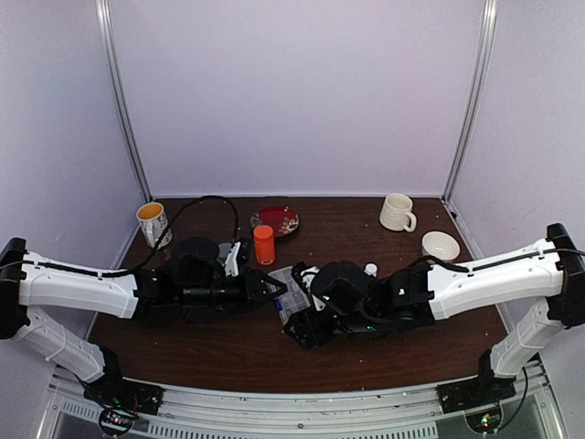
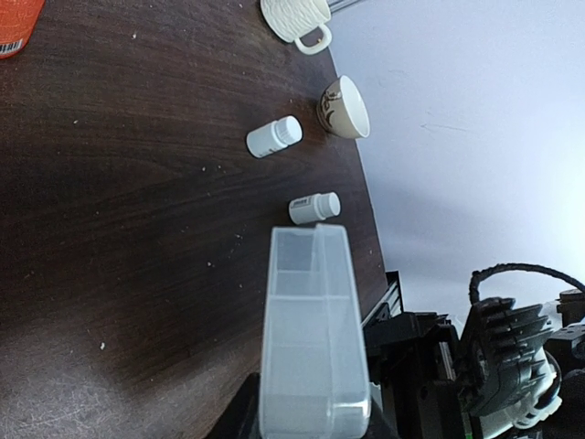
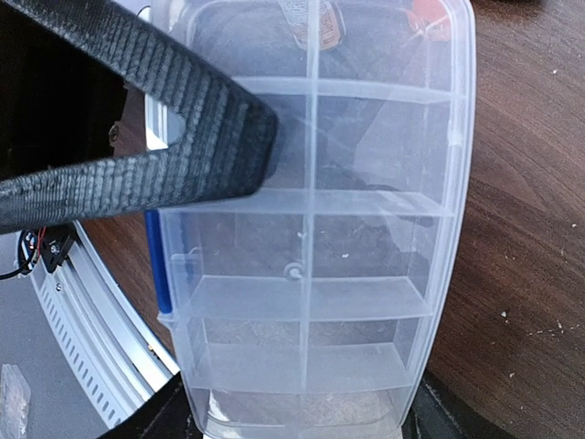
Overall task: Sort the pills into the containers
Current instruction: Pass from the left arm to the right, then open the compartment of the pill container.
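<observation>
Box point(image 1: 291, 294) sits central. The right wrist view shows its compartments point(image 3: 375, 242) broadside, with the right gripper point(image 3: 302, 421) astride it, grip unclear. The left wrist view shows the box edge-on, clamped by the left gripper point(image 1: 273, 290). Beyond are white bottles point(image 2: 314, 207) point(image 2: 273, 137), a bowl point(image 2: 345, 108) and a mug point(image 2: 297, 20).

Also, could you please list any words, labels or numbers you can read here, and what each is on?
Nothing reads clearly.
On the orange bottle: white barcode label, cut off, unreadable.
On the labelled small white bottle: dark print, too blurred.
On the clear organiser box: no lettering seen.
</observation>
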